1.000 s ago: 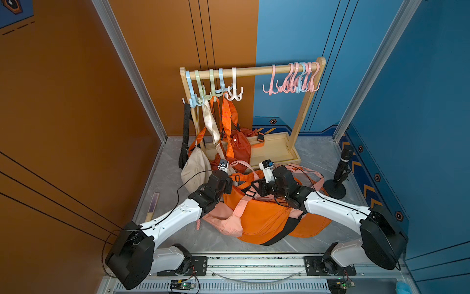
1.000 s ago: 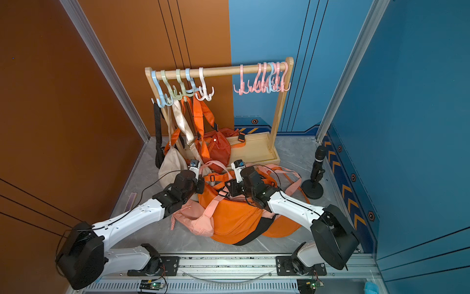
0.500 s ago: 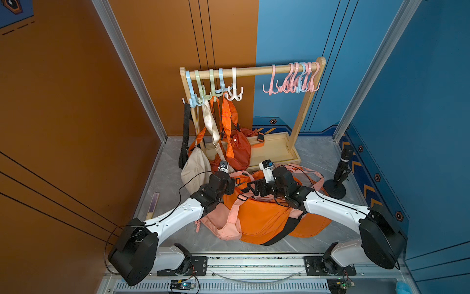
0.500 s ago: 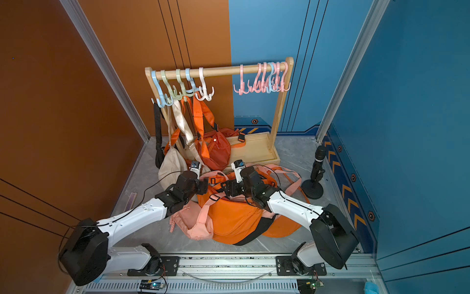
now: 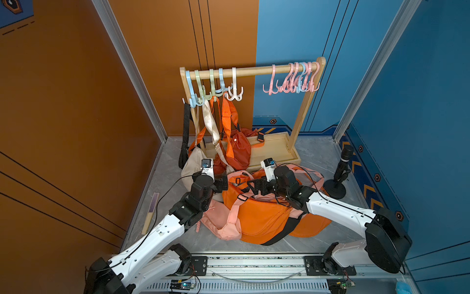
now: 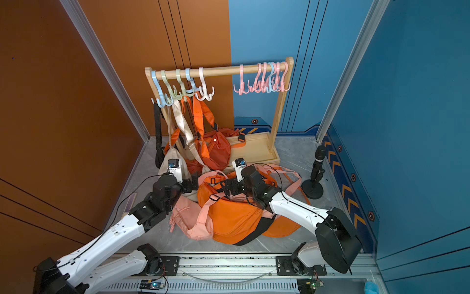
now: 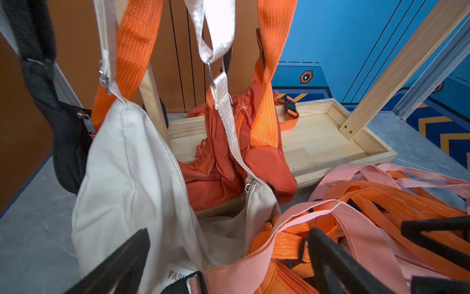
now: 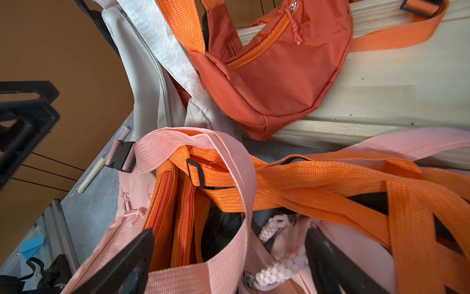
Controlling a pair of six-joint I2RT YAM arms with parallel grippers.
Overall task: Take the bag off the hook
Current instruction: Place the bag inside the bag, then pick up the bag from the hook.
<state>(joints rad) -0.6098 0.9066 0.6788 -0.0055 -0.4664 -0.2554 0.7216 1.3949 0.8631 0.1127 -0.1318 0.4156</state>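
Near the base of a wooden rack (image 5: pixel 251 70), on the grey bench (image 5: pixel 318 150): unhooked heap of orange fabric bags (image 5: pixel 259 216), pink fabric bag (image 5: pixel 221 225) against it. Cream cloth bag (image 5: pixel 189 168) hanging beside wide-open left hand (image 5: pixel 223 182), empty. Wide-open right hand (image 8: pixel 229 231) astride pink webbing strap (image 8: pixel 236 178), unclamped.

The orange bag (image 5: pixel 259 219) lies slumped on the floor (image 5: pixel 315 152) with a pink strap (image 5: pixel 235 206) draped across it, well apart from the bare white hook (image 5: pixel 233 81) on the wooden rail (image 5: pixel 254 69).
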